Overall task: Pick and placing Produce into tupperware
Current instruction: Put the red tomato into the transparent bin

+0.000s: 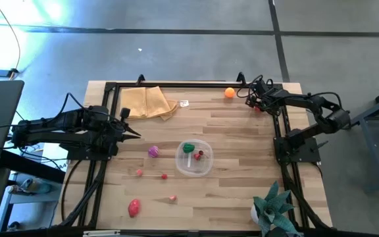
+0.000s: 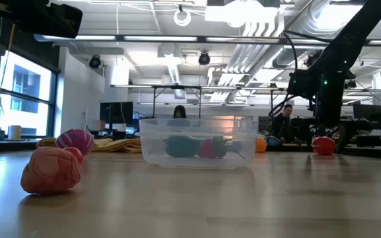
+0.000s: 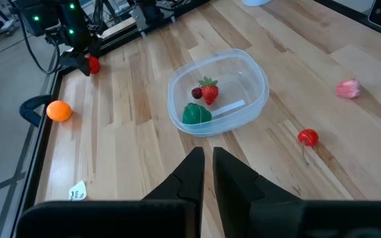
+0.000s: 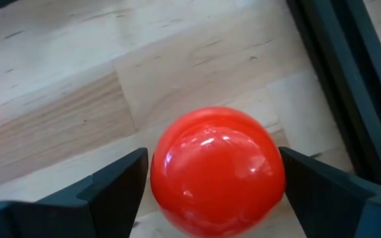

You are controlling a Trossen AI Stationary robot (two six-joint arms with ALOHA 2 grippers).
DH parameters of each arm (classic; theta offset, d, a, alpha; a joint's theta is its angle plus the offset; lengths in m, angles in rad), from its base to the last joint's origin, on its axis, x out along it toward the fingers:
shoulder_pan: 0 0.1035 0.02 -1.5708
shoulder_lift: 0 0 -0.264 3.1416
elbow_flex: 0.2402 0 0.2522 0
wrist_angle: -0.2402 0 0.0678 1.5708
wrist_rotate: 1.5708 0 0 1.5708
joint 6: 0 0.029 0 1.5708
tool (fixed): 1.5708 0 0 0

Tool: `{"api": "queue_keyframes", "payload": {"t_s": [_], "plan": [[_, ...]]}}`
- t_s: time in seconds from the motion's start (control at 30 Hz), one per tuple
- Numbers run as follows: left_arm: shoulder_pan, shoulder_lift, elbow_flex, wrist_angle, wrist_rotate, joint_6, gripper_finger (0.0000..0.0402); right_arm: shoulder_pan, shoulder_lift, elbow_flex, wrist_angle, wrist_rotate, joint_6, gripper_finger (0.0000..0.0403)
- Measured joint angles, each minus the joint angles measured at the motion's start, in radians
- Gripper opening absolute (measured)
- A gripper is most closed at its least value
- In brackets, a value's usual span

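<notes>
Right pincer (image 4: 213, 192) spread apart around a glossy red ball-shaped toy fruit (image 4: 217, 170) at the desk's far right edge, near the black frame. Left pincer (image 3: 207, 173) pressed together, hovering at the desk's left side. Round clear plastic tub (image 1: 194, 158) mid-desk, holding green and red toy pieces.

Clear round tupperware (image 1: 206, 168) sits upright near table centre, w/ green veg (image 3: 196, 114), strawberry (image 3: 208, 90) & small dark-red berry (image 3: 197, 92) inside. Loose produce: orange ball (image 1: 229, 93) at far edge, glossy red ball (image 4: 217, 172) by right frame rail, magenta piece (image 1: 153, 151) just left of tub, red piece (image 1: 133, 208) near front.
</notes>
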Motion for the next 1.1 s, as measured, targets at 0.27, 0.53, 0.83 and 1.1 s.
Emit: {"api": "queue_keyframes", "payload": {"t_s": [0.27,0.53,0.83,1.1], "plan": [[0.000,0.000,0.000,0.000,0.000,0.000,0.0024,0.000,0.000,0.000,-0.001,0.000,0.000,0.0320],[0.000,0.000,0.000,0.000,0.000,0.000,0.0024,0.000,0.000,0.000,-0.002,-0.002,0.000,0.0295],[0.000,0.000,0.000,0.000,0.000,0.000,0.0024,0.000,-0.001,0.000,-0.002,-0.001,0.003,0.0259],[0.000,0.000,0.000,0.000,0.000,0.000,0.0024,0.000,-0.001,0.001,-0.001,-0.001,0.003,0.0250]]}}
